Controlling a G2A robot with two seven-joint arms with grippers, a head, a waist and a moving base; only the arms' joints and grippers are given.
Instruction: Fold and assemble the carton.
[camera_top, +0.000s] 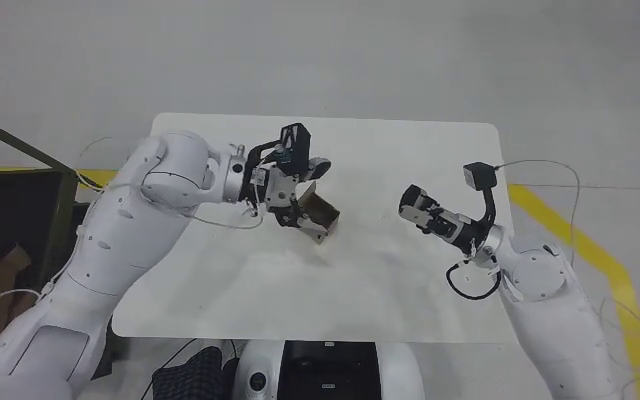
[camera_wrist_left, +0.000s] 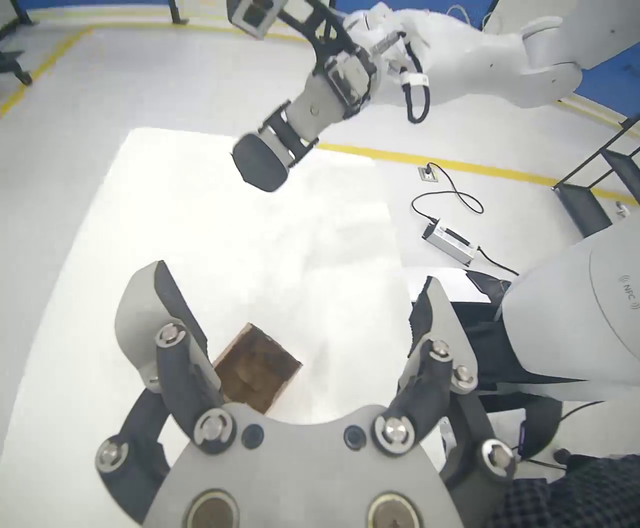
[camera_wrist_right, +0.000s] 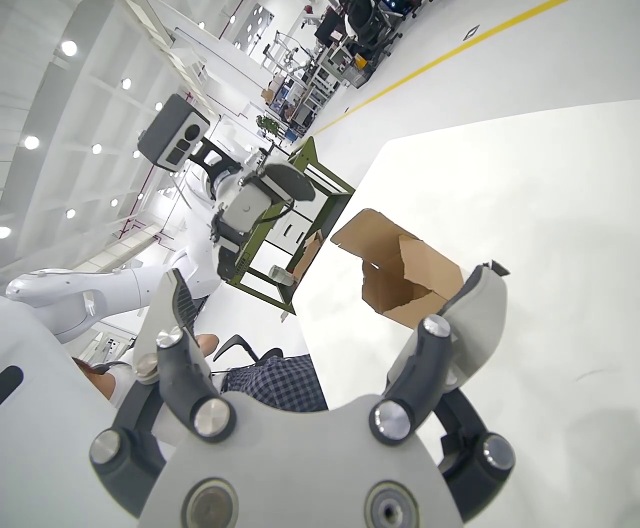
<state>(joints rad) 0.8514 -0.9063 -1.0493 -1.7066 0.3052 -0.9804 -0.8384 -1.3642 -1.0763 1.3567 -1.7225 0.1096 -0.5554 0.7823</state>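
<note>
The brown carton (camera_top: 321, 211), its flaps open, is pictured on the white table (camera_top: 400, 290), left of centre, just below the left gripper (camera_wrist_left: 290, 287), which is spread wide and empty. The right gripper (camera_wrist_right: 332, 277), well apart at right, is likewise held wide open and empty.

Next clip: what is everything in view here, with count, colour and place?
carton: one, brown, flaps open, on the table at the left gripper
table: one, white, in front of the robot
metal frame: one, olive green, on the floor off the table's left end
power adapter: one, grey with black cable, on the floor beside the table
floor lines: several, yellow, around the table
left gripper: one, grey and black, open, over the carton
right gripper: one, grey and black, open, over the table's right part, apart from the carton
</note>
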